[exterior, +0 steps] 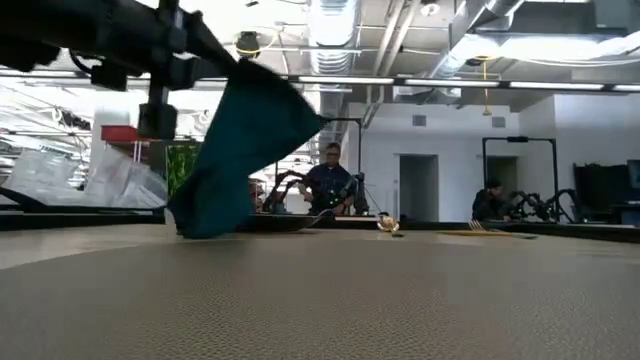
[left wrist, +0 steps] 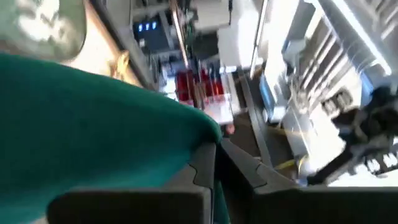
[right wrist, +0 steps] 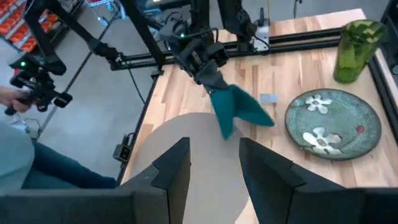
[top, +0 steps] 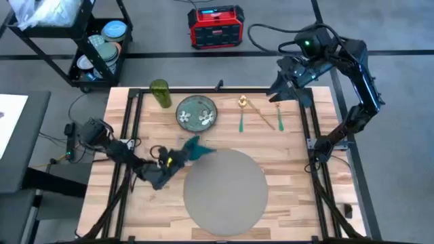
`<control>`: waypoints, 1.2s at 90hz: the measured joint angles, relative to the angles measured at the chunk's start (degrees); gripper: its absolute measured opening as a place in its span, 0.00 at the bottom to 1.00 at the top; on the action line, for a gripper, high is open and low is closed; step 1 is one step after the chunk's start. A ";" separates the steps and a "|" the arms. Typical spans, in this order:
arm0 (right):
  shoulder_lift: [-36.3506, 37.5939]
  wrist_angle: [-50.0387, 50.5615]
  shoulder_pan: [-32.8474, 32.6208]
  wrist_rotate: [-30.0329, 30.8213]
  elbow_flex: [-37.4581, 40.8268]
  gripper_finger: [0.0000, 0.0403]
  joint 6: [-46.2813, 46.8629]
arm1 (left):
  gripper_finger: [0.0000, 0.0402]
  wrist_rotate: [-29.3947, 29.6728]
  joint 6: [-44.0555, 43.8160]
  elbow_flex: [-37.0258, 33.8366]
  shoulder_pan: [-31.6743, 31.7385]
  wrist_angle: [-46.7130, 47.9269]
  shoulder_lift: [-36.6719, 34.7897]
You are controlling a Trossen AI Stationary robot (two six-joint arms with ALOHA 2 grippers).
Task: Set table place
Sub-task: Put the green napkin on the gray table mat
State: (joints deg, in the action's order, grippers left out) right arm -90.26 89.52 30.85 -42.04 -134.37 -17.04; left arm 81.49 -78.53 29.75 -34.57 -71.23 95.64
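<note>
At lower centre of the high view the placemat (top: 225,190) lies flat on the table (top: 291,152); just up-left, the left gripper (top: 173,159) is clamped on a teal napkin (top: 193,148) hanging over the mat's edge. I'd lower it until the cloth drapes flat beside the mat, then release, while the right gripper (top: 290,88), fingers apart, waits at upper right

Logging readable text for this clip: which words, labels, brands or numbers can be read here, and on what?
None can be read.
Red box on the floor: its display is lit but too small to read.
Teal cloth, held by the left gripper: no print.
Green plate: flowers only, no words.
</note>
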 joint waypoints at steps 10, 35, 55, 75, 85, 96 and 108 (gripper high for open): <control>0.00 0.03 -1.04 0.15 0.00 0.32 -0.02 | 0.00 1.57 -0.33 1.55 -5.29 1.63 0.61; 0.00 0.53 -4.16 0.17 0.02 0.32 0.00 | 0.00 5.53 -6.51 6.00 -15.70 13.37 1.86; 0.00 0.52 -6.53 0.17 0.02 0.32 0.02 | 0.05 1.06 -8.41 6.04 -21.26 15.28 1.86; 0.04 0.53 -8.26 5.36 0.76 0.32 0.44 | 0.00 -10.57 -24.85 5.93 -22.72 26.49 1.82; -0.04 0.50 -8.48 6.23 1.74 0.32 0.48 | 0.00 -20.80 -43.94 5.56 -22.48 45.43 0.95; 0.04 0.50 -8.70 6.21 3.71 0.32 1.27 | 0.00 -46.74 -55.39 5.68 -21.87 61.60 0.38; -0.11 0.49 -9.26 6.21 5.99 0.32 3.42 | 0.00 -62.32 -54.97 6.67 -22.53 61.92 0.71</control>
State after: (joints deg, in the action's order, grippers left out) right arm -90.37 90.00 21.60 -35.83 -128.38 -13.61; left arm 19.18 -133.50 36.43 -57.11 -9.31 96.35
